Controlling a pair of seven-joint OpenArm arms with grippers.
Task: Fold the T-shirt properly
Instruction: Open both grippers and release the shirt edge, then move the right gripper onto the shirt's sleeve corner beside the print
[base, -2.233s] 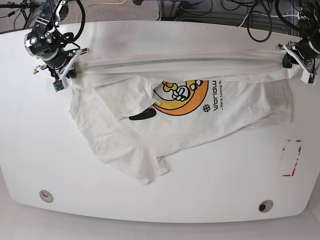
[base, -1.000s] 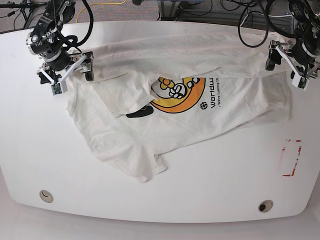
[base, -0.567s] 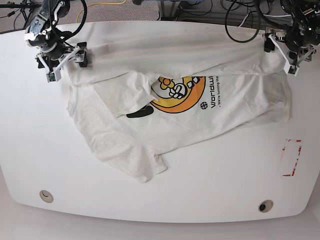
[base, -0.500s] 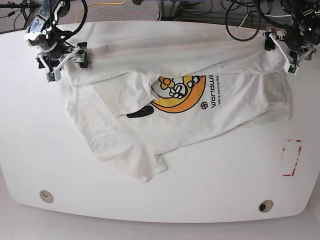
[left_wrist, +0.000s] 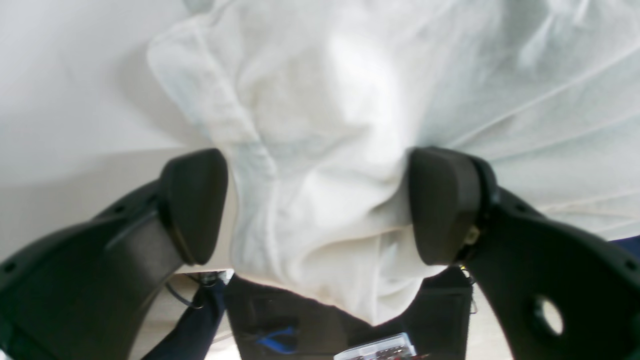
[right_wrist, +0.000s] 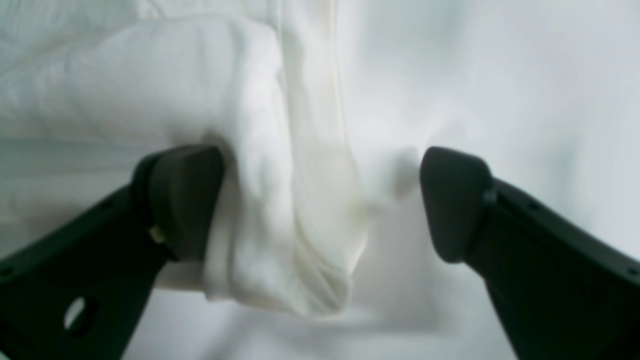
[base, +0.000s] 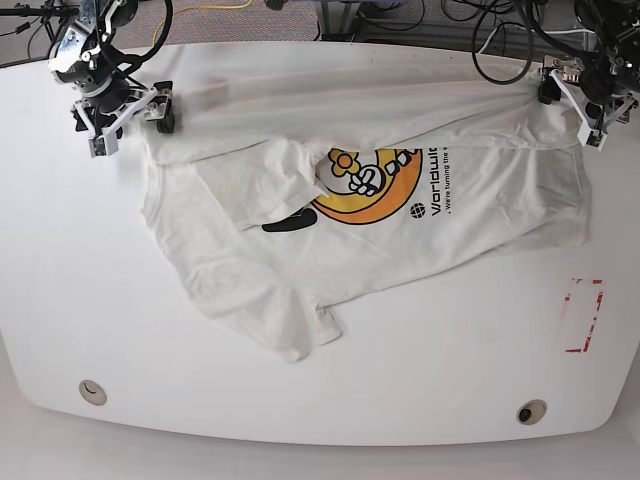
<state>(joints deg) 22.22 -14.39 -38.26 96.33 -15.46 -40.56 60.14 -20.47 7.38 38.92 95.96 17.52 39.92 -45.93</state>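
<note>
T-shirt (base: 400, 230) lettering partly fold-hidden, illegible

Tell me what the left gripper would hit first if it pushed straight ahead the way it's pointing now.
Most likely the T-shirt: a bunched fold of it already lies between the left gripper's open jaws, directly in its line. The white table lies under and beside the cloth; how far off is unclear.

T-shirt (base: 380, 215) soft matt cloth; table (base: 450, 350) smooth, perhaps laminate
</note>
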